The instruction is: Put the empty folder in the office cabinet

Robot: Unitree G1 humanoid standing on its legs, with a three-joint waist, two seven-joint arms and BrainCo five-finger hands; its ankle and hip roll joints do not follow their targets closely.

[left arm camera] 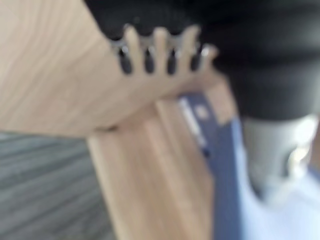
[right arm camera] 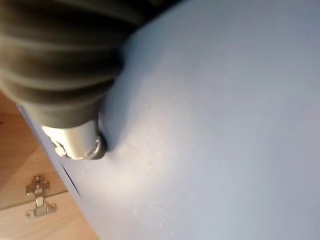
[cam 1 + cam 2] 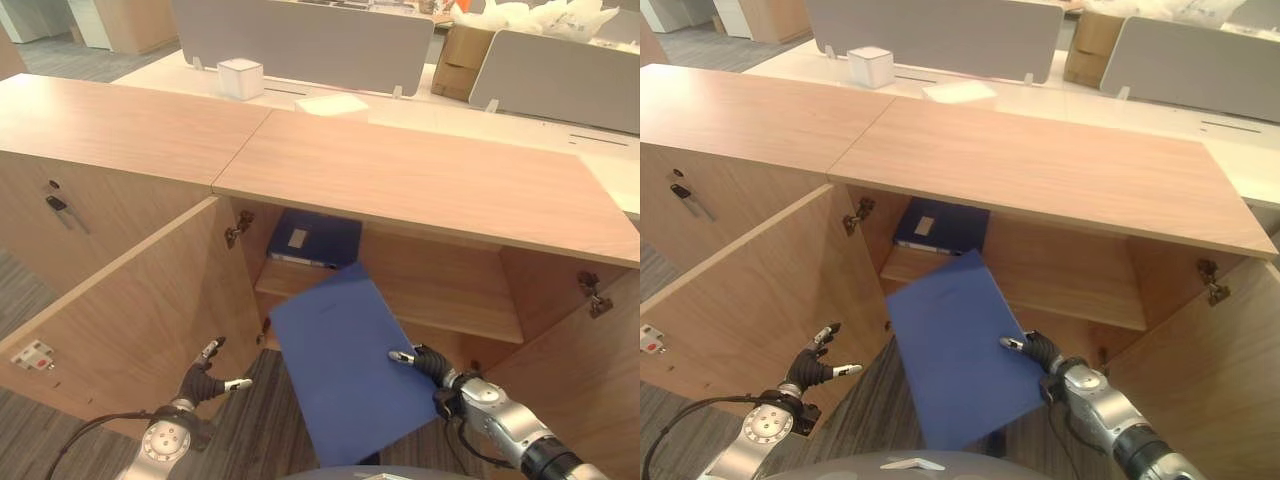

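Blue folder (image 3: 348, 360): held at the lower centre of the left eye view, tilted, in front of the open cabinet (image 3: 430, 185), its upper corner reaching toward the front edge of the shelf (image 3: 440, 300). Plain blue cover facing up.

Right hand (image 3: 428, 362): lower right of the frame, thumb lying on the folder's cover at its right edge, remaining fingers hidden beneath; pinched on the folder. Thumb pressed against blue cover in the right wrist view.

Left hand (image 3: 205, 379): lower left of the frame, fingers spread and relaxed, holding nothing, just beside the inner face of the left door (image 3: 130, 310). Apart from the folder.

Cabinet: light wood, both doors swung open, metal hinges (image 3: 238, 229) on the inner walls.

Second folder (image 3: 312, 238): blue, white label on its spine, lying flat on the shelf at the left, behind the held folder's upper corner.

Neighbouring cabinet (image 3: 60, 190): left of the frame, closed, key (image 3: 58, 206) in its lock.

White box (image 3: 240, 78): upper left, on the desk beyond the cabinet top, against a grey divider panel (image 3: 300, 35).

White paper (image 3: 332, 104): just right of the box.
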